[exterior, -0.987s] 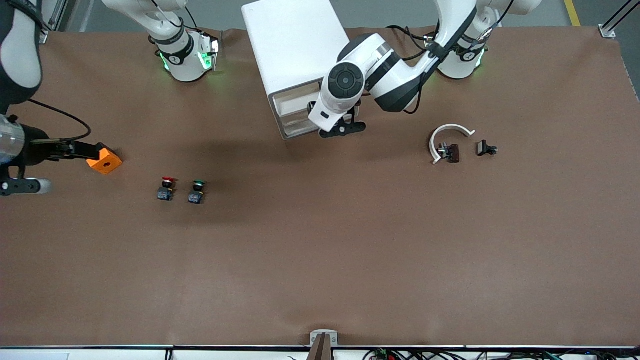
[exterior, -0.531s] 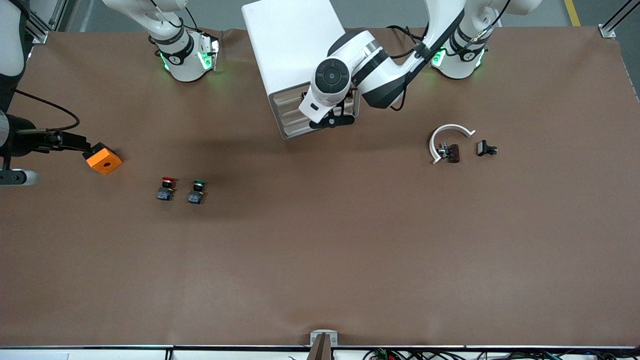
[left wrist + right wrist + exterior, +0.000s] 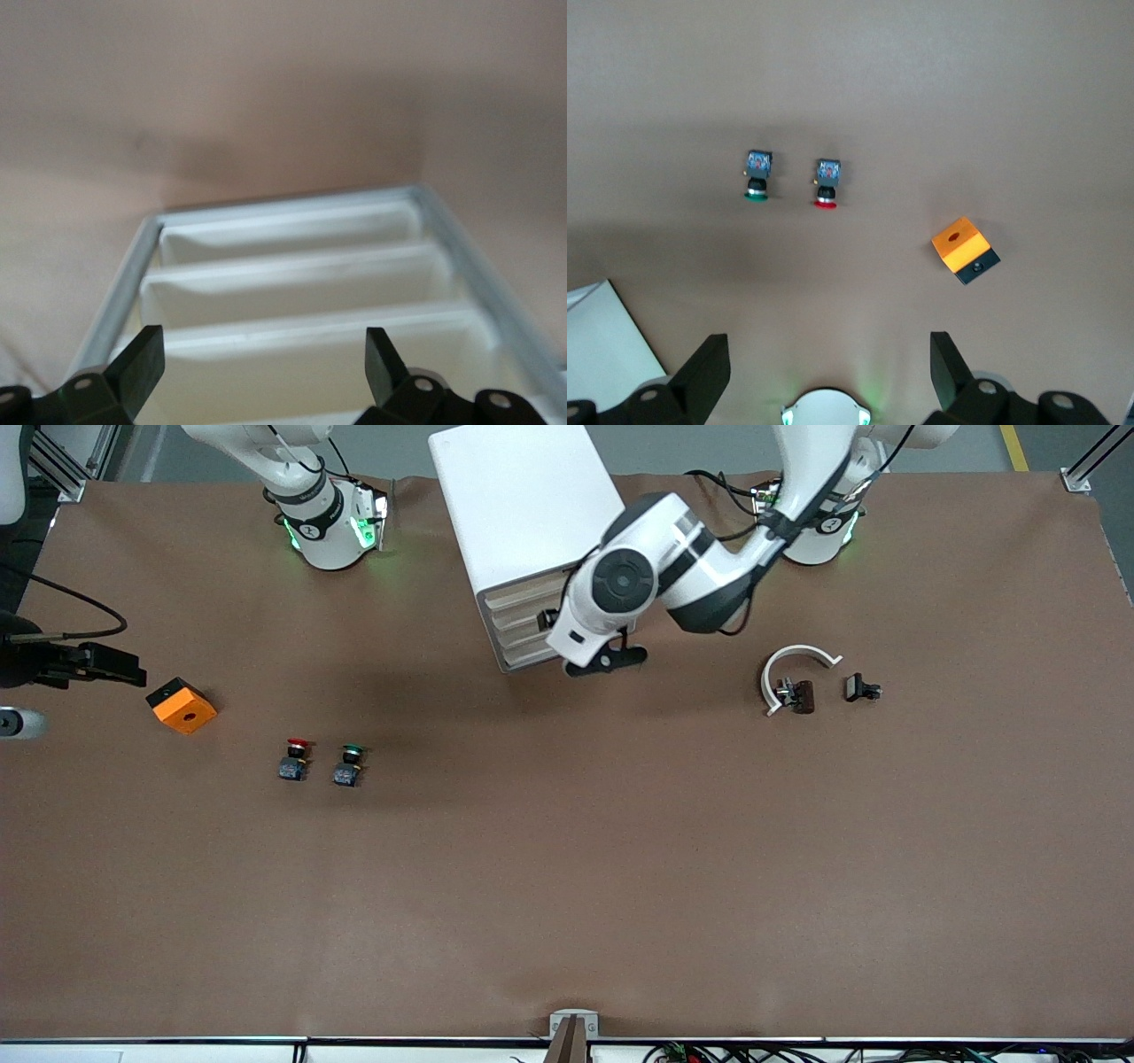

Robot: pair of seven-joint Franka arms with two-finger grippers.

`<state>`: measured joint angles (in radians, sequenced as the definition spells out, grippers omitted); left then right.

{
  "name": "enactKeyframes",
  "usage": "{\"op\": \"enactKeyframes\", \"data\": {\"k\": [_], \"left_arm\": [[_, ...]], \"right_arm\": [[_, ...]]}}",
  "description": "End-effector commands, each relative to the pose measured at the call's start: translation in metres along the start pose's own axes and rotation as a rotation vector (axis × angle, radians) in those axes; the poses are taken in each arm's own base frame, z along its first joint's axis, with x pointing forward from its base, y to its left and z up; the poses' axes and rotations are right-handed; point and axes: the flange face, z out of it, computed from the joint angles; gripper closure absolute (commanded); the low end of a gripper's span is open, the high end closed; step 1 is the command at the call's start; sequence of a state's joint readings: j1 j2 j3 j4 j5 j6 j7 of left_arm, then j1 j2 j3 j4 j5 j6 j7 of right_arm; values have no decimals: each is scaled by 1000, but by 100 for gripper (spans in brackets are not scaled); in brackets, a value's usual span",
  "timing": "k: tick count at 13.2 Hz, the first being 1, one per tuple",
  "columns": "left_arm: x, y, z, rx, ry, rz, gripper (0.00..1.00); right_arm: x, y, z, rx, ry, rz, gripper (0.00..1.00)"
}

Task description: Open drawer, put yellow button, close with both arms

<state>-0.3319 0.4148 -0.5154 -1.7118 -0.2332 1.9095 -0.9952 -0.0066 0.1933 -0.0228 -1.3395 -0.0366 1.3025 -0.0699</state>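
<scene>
I have the left gripper (image 3: 257, 367) at the front of the white cabinet (image 3: 523, 505), which stands between the two arm bases with its cream drawer fronts turned toward the front camera. I judge it sits there because the drawers have to be worked from that face. Its fingers (image 3: 142, 363) are spread wide and hold nothing; the left wrist view looks down the stacked drawer fronts between them. All the fronts look level with one another, so I judge the top drawer (image 3: 523, 591) to be shut. I cannot see whether a finger touches it.

The right gripper (image 3: 824, 367) hangs over the right arm's end of the table, fingers wide apart, empty, waiting.

On the table I see a red-capped button (image 3: 294, 759) beside a green-capped button (image 3: 348, 766), and an orange block (image 3: 182, 706) near them. I judge that block to be the yellow button; it does not yet lie inside the drawer.
</scene>
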Motion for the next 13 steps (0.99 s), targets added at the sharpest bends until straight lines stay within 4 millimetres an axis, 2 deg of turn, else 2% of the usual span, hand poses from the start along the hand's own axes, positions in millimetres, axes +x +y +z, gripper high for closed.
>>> {"op": "enactKeyframes", "data": {"k": [1,3,4,5,8,11,12,13], "left_arm": [[58,-42,-78,-19,134,-69,0],[98,-78,-119,-16,218,-124,0],[121,-104,-142,-15,246,-170,0],[134,-129,-165,-2,291,-199,0],[160,-197,-217,39,409,-234,0],[170,-263,-263,47,452,-174,0],[169,-279,-275,53,462,-157,0],[162,-283,-285,51,480,-158,0]], "right_arm": [[-16,-7,-9,-27,-27,-2,0],[-24,-3,-8,-13,-66,7,0],[-30,-4,-13,-13,-57,6,0],[-32,-4,-16,-14,-51,7,0],[-45,-8,-26,-11,-35,12,0],[-49,-22,-27,-17,-18,177,0],[-48,-23,-31,-16,4,178,0],[-48,-20,-35,-13,39,168,0]]}}
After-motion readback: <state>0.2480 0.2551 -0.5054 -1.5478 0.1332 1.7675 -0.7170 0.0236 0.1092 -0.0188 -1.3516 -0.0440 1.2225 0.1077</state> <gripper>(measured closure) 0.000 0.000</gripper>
